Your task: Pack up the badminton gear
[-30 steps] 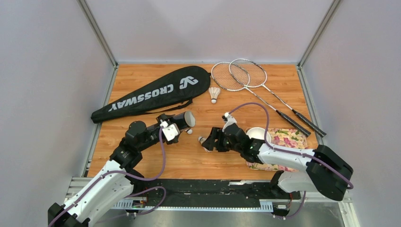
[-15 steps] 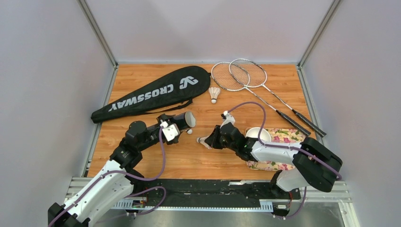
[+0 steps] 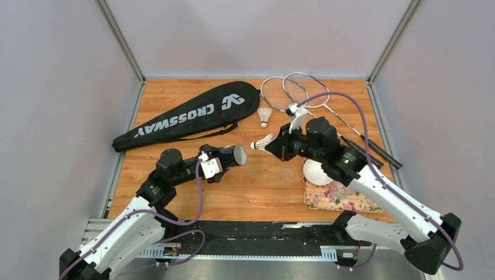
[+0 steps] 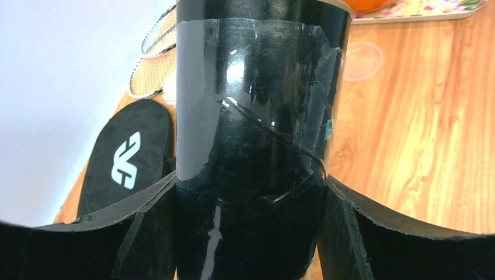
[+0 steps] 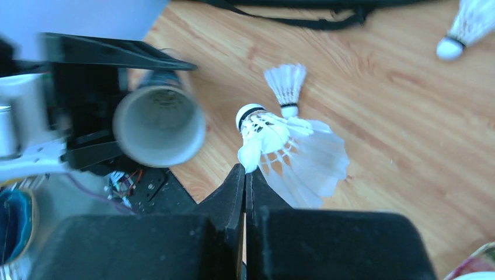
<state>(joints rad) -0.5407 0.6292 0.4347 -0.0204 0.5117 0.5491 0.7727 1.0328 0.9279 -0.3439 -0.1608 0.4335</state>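
Feathers of one white shuttlecock sit pinched in our right gripper, cork aimed toward the open mouth of the long dark tube, near it but apart. Our left gripper clamps that tube on both sides. A second shuttlecock lies on the table beside the rackets, the bag to their left.
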